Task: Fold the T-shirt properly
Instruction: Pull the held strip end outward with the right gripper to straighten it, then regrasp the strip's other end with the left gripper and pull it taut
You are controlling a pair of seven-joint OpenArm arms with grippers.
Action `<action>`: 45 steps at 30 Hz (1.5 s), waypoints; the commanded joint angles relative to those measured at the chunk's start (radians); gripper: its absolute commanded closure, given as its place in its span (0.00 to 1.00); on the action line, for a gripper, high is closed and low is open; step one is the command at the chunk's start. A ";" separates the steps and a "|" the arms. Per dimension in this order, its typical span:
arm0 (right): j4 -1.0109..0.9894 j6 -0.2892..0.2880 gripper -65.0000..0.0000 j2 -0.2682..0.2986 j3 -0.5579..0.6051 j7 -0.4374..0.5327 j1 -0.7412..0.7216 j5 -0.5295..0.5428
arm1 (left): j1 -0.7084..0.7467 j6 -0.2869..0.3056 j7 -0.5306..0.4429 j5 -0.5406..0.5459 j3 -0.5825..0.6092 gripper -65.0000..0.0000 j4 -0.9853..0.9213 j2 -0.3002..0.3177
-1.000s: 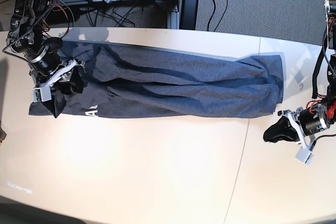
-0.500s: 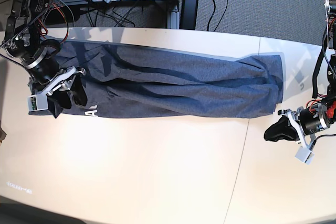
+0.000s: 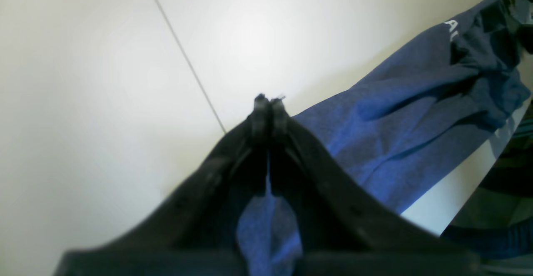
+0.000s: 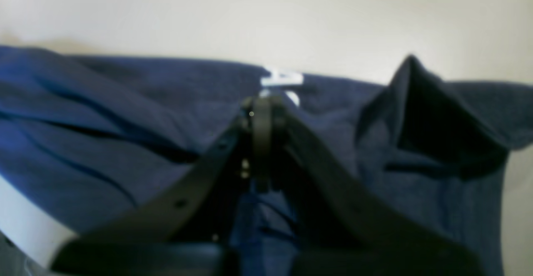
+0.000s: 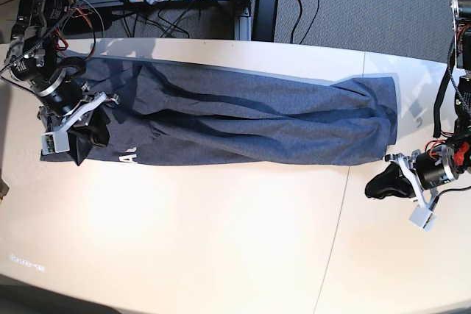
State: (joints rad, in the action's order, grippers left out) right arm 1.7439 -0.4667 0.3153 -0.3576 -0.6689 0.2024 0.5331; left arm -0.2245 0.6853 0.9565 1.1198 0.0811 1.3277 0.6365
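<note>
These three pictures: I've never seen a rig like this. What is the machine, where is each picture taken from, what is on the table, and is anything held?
It is a robot with two arms. The base view looks straight down on a pale table; the other two pictures come from cameras on the arms' wrists, looking along their black jaws. A dark grey T-shirt lies stretched in a long band across the table, a bit of white lettering showing at one end. The right gripper is over that lettered end, jaws together; whether they pinch cloth is unclear. The left gripper is shut and empty, over bare table just off the shirt's other end.
</note>
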 commanded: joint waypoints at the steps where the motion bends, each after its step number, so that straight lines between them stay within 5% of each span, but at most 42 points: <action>1: -0.002 -0.080 1.00 0.014 -0.003 0.033 -0.008 -0.003 | -0.022 0.013 -0.018 0.019 -0.010 1.00 0.016 0.012; 11: -0.225 -0.076 1.00 0.060 -0.006 0.142 -0.011 -0.089 | -0.021 0.013 -0.017 0.010 -0.010 1.00 0.016 0.001; 21: -0.142 -0.079 1.00 0.066 -0.045 0.142 -0.013 0.051 | 0.010 0.013 -0.018 -0.003 -0.010 1.00 0.016 -0.003; 33: -0.254 -0.079 1.00 0.068 -0.046 0.134 -0.181 -0.063 | 0.059 0.013 -0.032 -0.003 -0.010 1.00 0.015 -0.014; 45: -0.414 -0.077 1.00 0.069 -0.066 0.153 -0.172 -0.074 | 0.133 0.013 -0.033 0.006 -0.010 1.00 0.015 -0.035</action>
State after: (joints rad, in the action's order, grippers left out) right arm 1.3167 -0.4667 0.3653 -0.4145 -0.5381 0.0410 0.4522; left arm -0.0704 0.6853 0.9428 1.1072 0.0792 1.3277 0.5835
